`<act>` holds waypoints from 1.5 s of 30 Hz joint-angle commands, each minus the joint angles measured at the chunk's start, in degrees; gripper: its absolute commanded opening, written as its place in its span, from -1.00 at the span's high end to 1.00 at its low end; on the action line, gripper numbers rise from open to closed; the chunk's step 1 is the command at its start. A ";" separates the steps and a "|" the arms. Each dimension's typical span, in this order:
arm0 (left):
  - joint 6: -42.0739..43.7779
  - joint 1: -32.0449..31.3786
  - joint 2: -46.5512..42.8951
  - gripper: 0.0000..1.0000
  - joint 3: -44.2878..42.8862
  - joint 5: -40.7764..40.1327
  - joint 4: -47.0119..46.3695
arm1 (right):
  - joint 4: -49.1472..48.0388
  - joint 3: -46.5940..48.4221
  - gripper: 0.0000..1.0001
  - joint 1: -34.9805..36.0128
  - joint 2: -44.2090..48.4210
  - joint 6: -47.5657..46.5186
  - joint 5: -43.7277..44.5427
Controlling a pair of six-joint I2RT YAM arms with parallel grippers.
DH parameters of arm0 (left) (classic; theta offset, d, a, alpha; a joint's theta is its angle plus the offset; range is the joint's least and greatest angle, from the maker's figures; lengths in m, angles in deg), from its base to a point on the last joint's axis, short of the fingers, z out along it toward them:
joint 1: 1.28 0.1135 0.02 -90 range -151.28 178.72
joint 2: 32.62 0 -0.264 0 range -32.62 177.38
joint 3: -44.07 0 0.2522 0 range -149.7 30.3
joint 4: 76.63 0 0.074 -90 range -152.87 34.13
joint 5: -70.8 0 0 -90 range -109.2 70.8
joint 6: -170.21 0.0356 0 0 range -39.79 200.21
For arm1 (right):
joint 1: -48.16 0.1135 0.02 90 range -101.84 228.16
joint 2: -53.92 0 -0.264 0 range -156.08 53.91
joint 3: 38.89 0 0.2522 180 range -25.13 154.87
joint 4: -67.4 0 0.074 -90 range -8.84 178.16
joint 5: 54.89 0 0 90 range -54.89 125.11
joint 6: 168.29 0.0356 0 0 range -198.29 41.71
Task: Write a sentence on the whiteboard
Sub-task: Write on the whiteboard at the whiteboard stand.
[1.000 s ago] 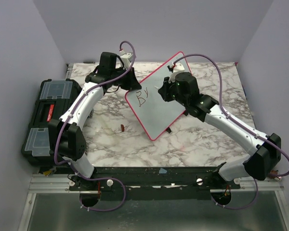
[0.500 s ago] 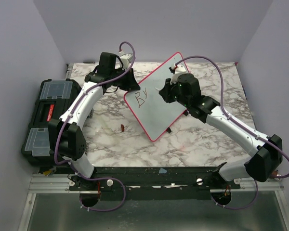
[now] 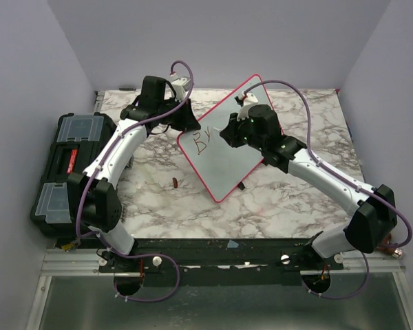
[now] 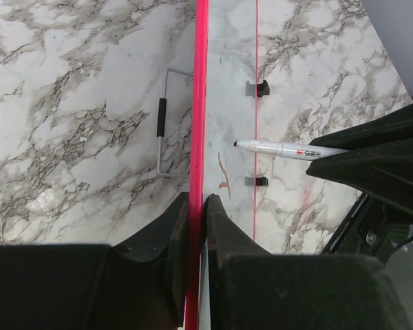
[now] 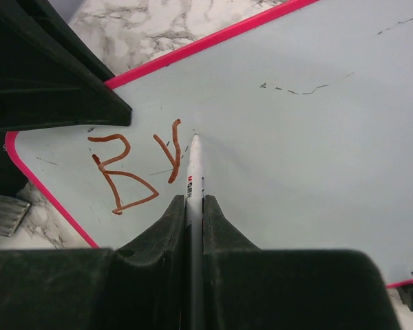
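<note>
Right gripper [image 5: 194, 201] closed on marker [image 5: 195, 165], its long axis pointing straight ahead, tip at whiteboard [image 5: 296, 124] just right of the sentence [image 5: 134, 182], so far "By". Left gripper [image 4: 197, 201] pinches the whiteboard edge. Next strokes likely go rightward of tip.

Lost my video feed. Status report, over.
Left gripper shut on edge of red-framed whiteboard. Right gripper shut on white marker pen, tip beside brown handwritten "By". Nothing blocking board face.

left tool [image 4: 197, 201] and right tool [image 5: 195, 201] both clamped closed, reaching inward toward each other.
</note>
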 commanded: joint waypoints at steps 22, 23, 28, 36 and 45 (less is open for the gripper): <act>4.01 -0.12 -3.05 1.00 0.94 -2.90 -0.39 | -1.83 -3.79 0.99 -0.24 -1.09 0.78 -2.45; 4.01 -0.10 -3.02 1.00 0.96 -2.94 -0.33 | -1.83 -4.24 0.99 -0.24 -0.81 0.74 -2.39; 4.09 -0.12 -2.95 1.00 0.89 -3.18 -0.29 | -1.18 -5.41 0.99 -0.22 0.34 0.47 -2.08; 4.09 -0.12 -2.94 1.00 0.73 -3.05 -0.22 | -0.47 -3.83 0.99 -0.29 2.48 0.55 -2.23; 4.09 -0.12 -2.99 1.00 0.80 -3.06 -0.14 | -1.54 1.52 0.99 -0.22 1.21 1.45 -2.93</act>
